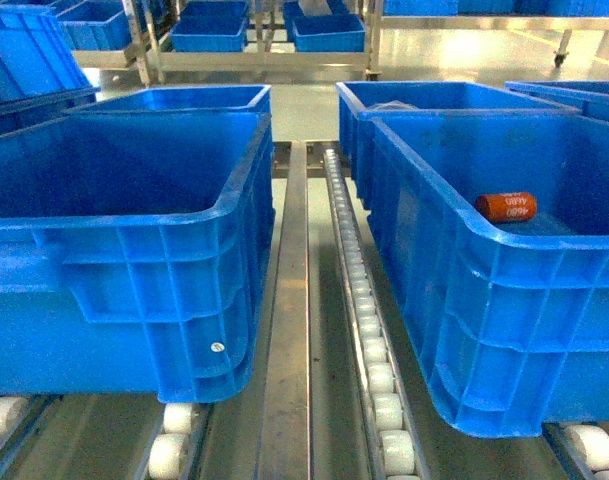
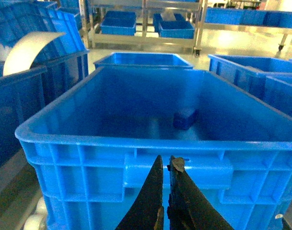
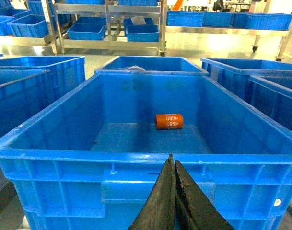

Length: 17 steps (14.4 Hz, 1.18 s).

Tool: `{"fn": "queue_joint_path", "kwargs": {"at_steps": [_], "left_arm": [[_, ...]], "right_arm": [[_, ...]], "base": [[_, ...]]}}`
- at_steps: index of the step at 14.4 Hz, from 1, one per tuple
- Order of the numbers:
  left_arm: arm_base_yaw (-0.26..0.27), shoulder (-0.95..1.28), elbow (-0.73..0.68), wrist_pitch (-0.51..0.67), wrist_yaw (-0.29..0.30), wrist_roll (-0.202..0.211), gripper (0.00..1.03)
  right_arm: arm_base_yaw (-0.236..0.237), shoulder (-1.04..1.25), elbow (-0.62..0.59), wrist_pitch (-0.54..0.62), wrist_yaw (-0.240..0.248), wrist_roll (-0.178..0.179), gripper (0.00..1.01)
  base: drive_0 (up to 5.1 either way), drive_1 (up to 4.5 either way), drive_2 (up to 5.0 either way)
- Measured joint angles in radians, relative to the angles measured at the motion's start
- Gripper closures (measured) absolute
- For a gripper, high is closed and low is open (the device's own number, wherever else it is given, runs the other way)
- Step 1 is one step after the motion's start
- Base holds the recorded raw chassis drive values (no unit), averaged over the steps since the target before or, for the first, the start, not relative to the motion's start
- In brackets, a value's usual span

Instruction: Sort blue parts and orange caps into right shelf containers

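Nearest in the right wrist view, the right gripper (image 3: 173,165) hangs at 6 o'clock, its jaws pressed together and pinching nothing, just short of the right crate's (image 3: 136,165) near rim. On that crate's floor, toward the far wall at about 12 o'clock from the gripper, one orange cap (image 3: 169,121) lies on its side, white characters showing, apart from every wall. In the head view the same cap (image 1: 505,207) shows over the rim of the right crate (image 1: 504,330).

In the left wrist view the left gripper (image 2: 166,167) sits at 6 o'clock before the left crate (image 2: 78,167), its jaws nearly closed with a thin slit between them, empty. A small blue part (image 2: 184,119) rests on that crate's floor by the far wall, at about 1 o'clock.

Between the two crates, at 12 o'clock in the head view, runs a metal rail (image 1: 289,330) with a roller track (image 1: 369,340) just beside the right crate; neither crate touches the other. Beyond each stands a second crate (image 1: 179,98), and farther off a metal rack (image 1: 254,45) holds more bins.
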Motion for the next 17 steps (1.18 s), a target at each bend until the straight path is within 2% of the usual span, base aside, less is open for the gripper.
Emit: {"fn": "queue_joint_path", "kwargs": {"at_steps": [9,17], "left_arm": [[0.000,-0.431,-0.013,-0.386,0.000,0.000,1.01],[0.000,-0.642,-0.013,-0.596,0.000,0.000,1.01]], "right_arm": [[0.000,-0.431,-0.021,-0.391,0.000,0.000,1.00],[0.000,-0.642,-0.021,-0.601,0.000,0.000,1.00]], "base": [[0.0,0.00,0.0],[0.0,0.00,0.0]]}}
